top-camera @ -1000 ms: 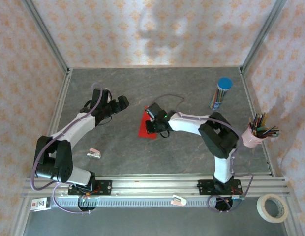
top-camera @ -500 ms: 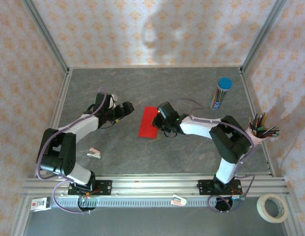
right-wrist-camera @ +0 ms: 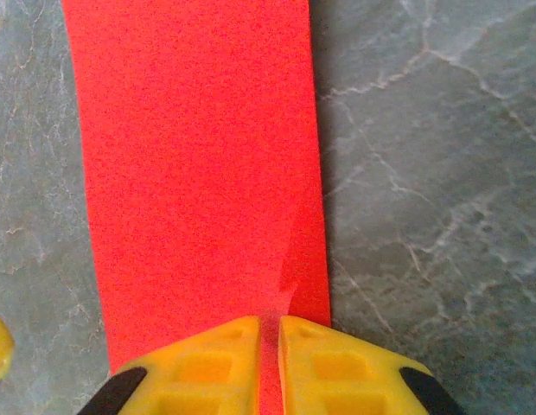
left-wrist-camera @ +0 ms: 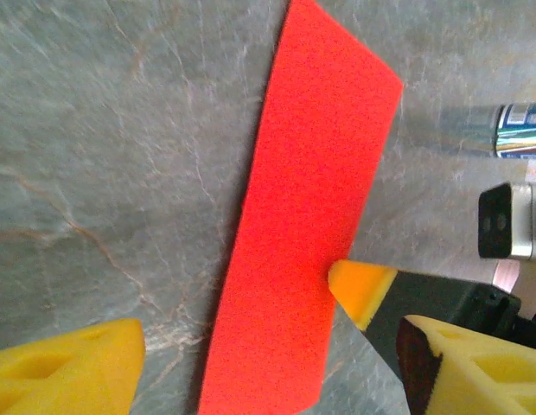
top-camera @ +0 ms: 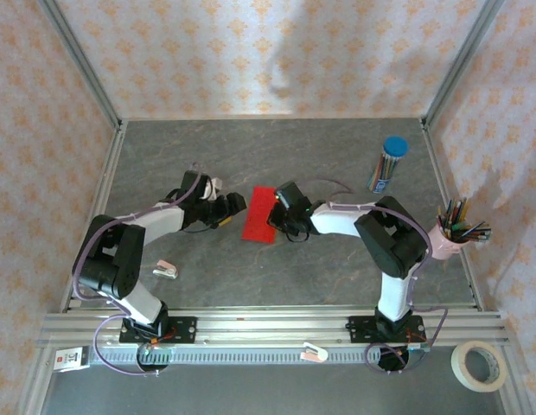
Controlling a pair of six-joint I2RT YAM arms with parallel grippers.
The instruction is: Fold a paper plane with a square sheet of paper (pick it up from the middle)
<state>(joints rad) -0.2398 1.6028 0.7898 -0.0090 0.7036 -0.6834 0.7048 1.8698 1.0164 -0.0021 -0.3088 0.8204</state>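
In the middle of the frame the red sheet of paper [top-camera: 260, 213] lies flat on the table [top-camera: 320, 268] as a narrow folded strip. The right gripper [right-wrist-camera: 270, 333] rests nearly closed at its edge, and the left gripper [left-wrist-camera: 268, 346] gapes wide beside it, holding nothing. At upper right a blue-capped tube [top-camera: 387, 164] holds coloured pencils, its label too blurred to read, and at the right edge a pink cup [top-camera: 446, 241] bristles with more.

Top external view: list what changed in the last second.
The left gripper swung right and nearer, open, to the left edge of the thin bright red sheet of paper. The right gripper pulled back off the sheet to its right edge, still nearly closed. The blue-capped pencil tube and pink pencil cup stayed put.
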